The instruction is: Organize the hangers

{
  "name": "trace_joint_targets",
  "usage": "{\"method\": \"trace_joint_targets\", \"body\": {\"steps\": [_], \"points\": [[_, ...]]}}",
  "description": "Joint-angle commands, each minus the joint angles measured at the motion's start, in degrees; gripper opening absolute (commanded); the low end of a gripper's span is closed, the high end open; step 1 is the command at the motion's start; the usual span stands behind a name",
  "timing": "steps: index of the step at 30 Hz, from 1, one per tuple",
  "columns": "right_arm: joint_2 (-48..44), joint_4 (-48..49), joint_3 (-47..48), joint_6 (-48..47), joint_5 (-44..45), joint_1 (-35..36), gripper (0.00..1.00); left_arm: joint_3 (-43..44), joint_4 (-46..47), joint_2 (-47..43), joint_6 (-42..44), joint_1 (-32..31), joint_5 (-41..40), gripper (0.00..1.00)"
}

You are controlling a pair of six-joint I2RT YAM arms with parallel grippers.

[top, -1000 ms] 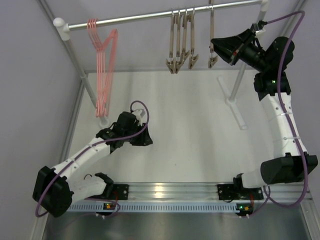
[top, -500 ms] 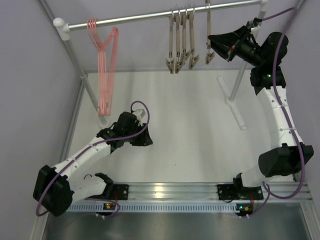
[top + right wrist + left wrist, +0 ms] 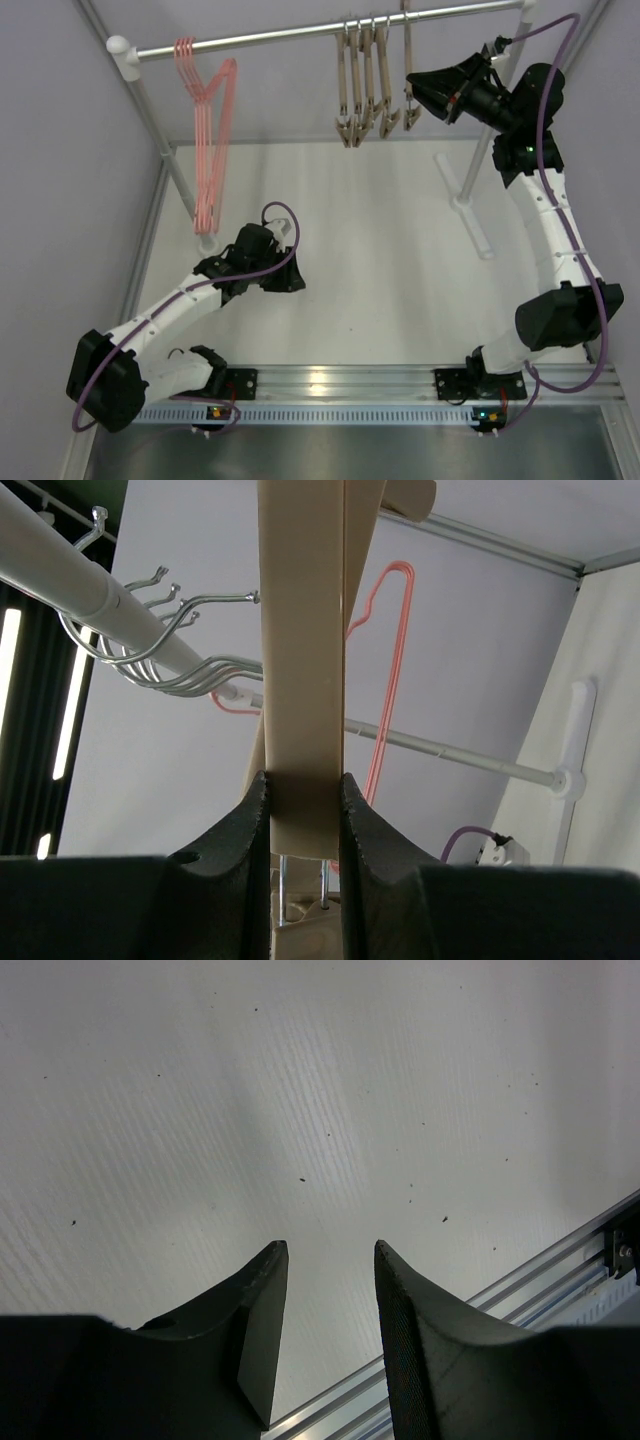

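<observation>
Jaws of your left gripper (image 3: 330,1250) stand partly apart on nothing, low over the table (image 3: 380,250), while farther back your right gripper (image 3: 303,780) pinches one wooden hanger (image 3: 300,630) at the rail (image 3: 280,35), four other wooden hangers (image 3: 365,80) just left of it and pink hangers (image 3: 210,150) near the far left end.

Robotics lab test cell: bare grey walls (image 3: 60,150), white tabletop (image 3: 380,250), arms (image 3: 170,305) bolted to aluminium rail (image 3: 350,382).

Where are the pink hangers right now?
In the top view, the pink hangers hang at the left end of the rail, well left of the wooden hangers bunched just right of its middle.
</observation>
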Motion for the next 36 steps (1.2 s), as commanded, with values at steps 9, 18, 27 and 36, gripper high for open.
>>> {"method": "trace_joint_targets", "body": {"steps": [9, 18, 27, 36], "points": [[0.17, 1.65, 2.64, -1.84, 1.22, 2.50, 0.00, -0.12, 2.47, -0.16, 0.85, 0.28, -0.28, 0.45], [-1.41, 1.73, 0.71, -2.80, 2.54, 2.42, 0.13, -0.39, 2.47, -0.51, 0.68, 0.37, -0.19, 0.45], [-2.55, 1.73, 0.18, -3.68, 2.97, 2.07, 0.38, -0.47, 2.47, -0.42, 0.76, 0.28, -0.01, 0.44], [-5.45, 0.86, -0.96, -5.53, 3.41, 1.01, 0.52, -0.39, 2.47, 0.02, 0.85, 0.37, -0.10, 0.45]]}}
